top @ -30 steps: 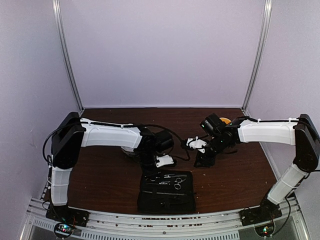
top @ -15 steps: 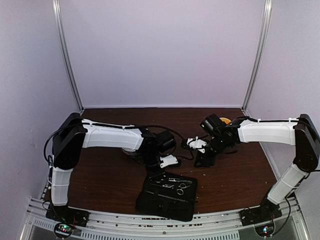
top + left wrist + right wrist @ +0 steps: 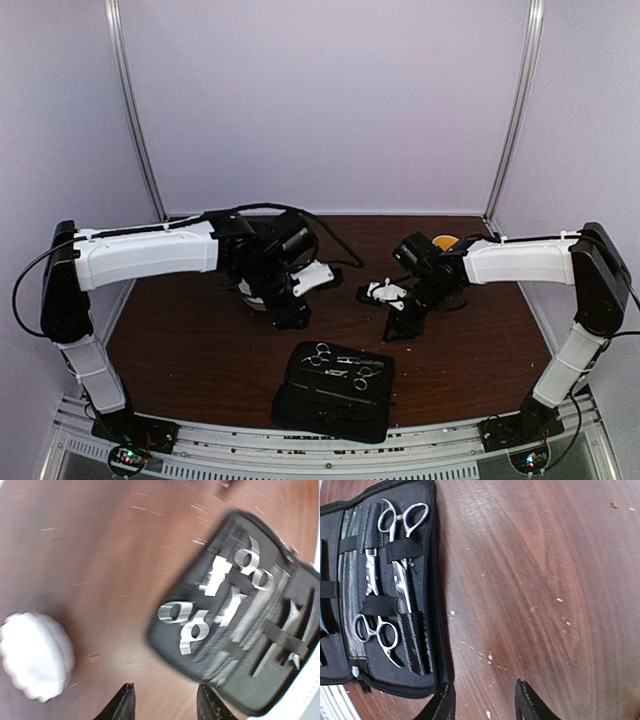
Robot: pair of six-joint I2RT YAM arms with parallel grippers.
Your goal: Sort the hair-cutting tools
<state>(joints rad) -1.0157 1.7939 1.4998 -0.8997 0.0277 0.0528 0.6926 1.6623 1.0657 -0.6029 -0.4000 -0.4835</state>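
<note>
Clearly 2 silver scissors (image 3: 371,577) — ring-handled, strapped in case (image 3: 423,540).

What else lies before me.
A flat black case (image 3: 325,418) lies open and a little askew near the front edge of my dark wooden table (image 3: 190,350), with black straps (image 3: 402,549) across its inside. A white scalloped bowl (image 3: 35,655) sits on the wood, apart from the case. Something orange (image 3: 446,242) peeks out at the back right. Pale walls (image 3: 320,100) close me in, and a metal rail (image 3: 300,462) runs along the front.
</note>
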